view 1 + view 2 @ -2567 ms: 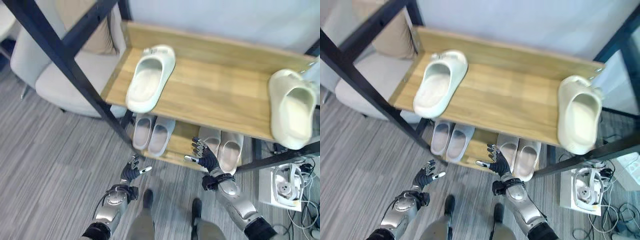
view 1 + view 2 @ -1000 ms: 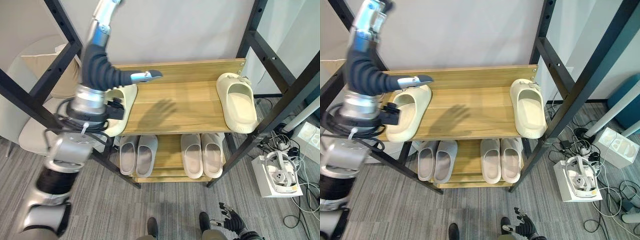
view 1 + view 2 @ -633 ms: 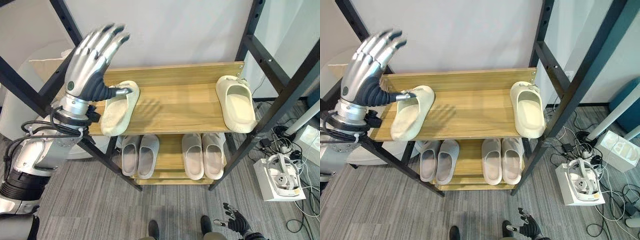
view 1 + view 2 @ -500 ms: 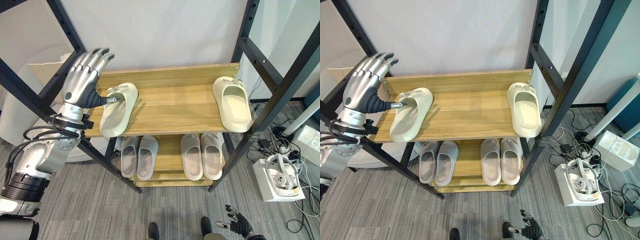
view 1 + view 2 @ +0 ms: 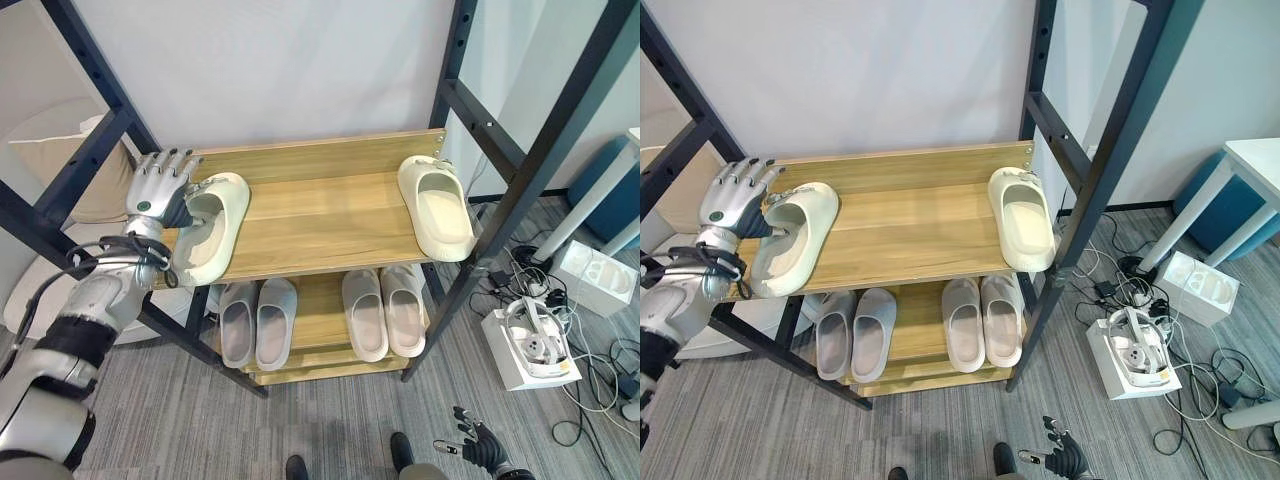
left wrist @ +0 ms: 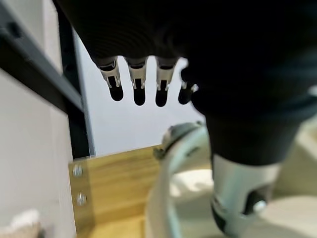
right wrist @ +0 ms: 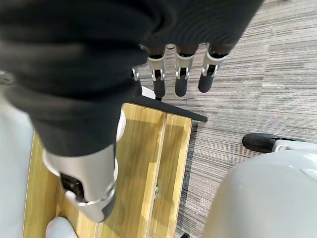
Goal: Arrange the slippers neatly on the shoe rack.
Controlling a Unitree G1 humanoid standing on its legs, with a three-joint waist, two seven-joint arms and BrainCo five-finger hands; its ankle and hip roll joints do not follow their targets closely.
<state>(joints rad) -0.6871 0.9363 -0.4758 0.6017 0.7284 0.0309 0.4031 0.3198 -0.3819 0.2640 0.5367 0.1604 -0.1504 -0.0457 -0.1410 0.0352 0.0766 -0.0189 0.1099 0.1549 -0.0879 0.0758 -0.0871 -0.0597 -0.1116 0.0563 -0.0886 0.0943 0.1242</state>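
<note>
Two cream slippers point(image 5: 437, 205) top the shoe rack point(image 5: 320, 220); the left hand point(image 5: 158, 188), fingers spread, touches one.

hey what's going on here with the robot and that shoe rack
The robot's left hand is up at the left end of the shoe rack's top shelf, fingers spread open, thumb reaching into the cream slipper lying there at an angle. The matching slipper sits apart at the right end of the same shelf. Two pairs of grey slippers are lined up on the lower shelf. The right hand hangs low near the floor, open and holding nothing.
</note>
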